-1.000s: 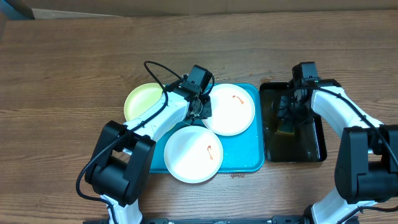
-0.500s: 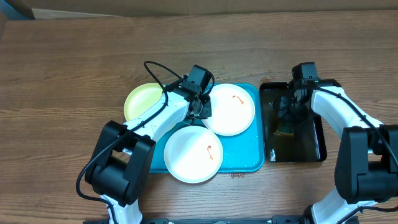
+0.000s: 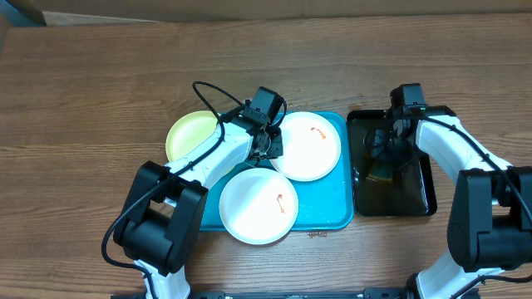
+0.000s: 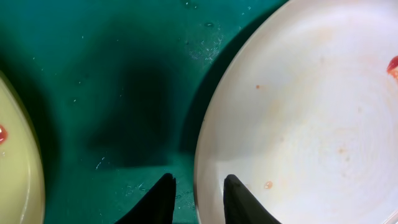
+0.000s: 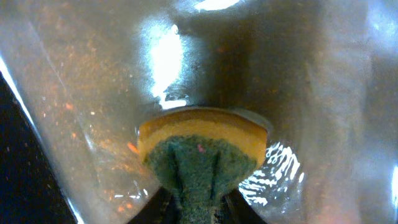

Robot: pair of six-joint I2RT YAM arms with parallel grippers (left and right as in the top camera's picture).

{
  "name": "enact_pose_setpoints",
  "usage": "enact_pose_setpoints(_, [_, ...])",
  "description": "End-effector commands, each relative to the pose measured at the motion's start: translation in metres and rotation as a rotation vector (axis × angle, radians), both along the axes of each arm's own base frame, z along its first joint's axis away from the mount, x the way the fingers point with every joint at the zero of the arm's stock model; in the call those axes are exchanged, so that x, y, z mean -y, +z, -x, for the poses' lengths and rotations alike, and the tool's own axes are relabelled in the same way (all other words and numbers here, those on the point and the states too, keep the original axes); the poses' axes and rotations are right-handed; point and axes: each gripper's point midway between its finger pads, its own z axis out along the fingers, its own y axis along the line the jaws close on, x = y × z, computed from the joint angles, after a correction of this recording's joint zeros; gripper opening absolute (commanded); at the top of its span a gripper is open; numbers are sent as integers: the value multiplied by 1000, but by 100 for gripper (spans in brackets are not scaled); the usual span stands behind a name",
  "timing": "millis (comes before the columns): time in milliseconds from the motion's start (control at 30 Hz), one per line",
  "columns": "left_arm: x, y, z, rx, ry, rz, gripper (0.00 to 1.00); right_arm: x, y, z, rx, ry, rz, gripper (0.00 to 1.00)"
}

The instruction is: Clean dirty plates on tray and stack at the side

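The turquoise tray (image 3: 326,204) holds three plates. A pale yellow-green plate (image 3: 193,133) sits at its left edge. One white plate (image 3: 312,149) lies at the upper right and another white plate (image 3: 253,208) at the front; both carry orange-red smears. My left gripper (image 3: 270,148) is part open around the left rim of the upper white plate (image 4: 298,112), one finger over the tray (image 4: 112,74) and one inside the plate. My right gripper (image 5: 198,200) is shut on a yellow sponge (image 5: 202,149) with a green scouring face, held in the wet black tray (image 3: 420,199).
The black tray stands just right of the turquoise tray and holds shallow water. Bare wooden table (image 3: 83,100) lies to the left, behind and in front. The yellow-green plate's edge (image 4: 15,168) shows at the left of the left wrist view.
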Motion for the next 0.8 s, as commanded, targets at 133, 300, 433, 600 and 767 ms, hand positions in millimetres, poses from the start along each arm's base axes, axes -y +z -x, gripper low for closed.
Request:
enact_pose_setpoints(133, [3, 4, -7, 27, -20, -6, 32, 1, 0, 2, -6, 2, 0, 35])
enact_pose_setpoints(300, [3, 4, -7, 27, -20, -6, 32, -2, -4, 5, -11, 7, 0, 40])
enact_pose_setpoints(433, [3, 4, -7, 27, -20, -6, 31, -2, -10, 9, -17, 7, 0, 36])
enact_pose_setpoints(600, [3, 4, -7, 27, -20, -6, 31, -2, -10, 11, -21, 7, 0, 16])
enact_pose_setpoints(767, [3, 4, -7, 27, -20, -6, 31, 0, 1, 4, -17, 2, 1, 4])
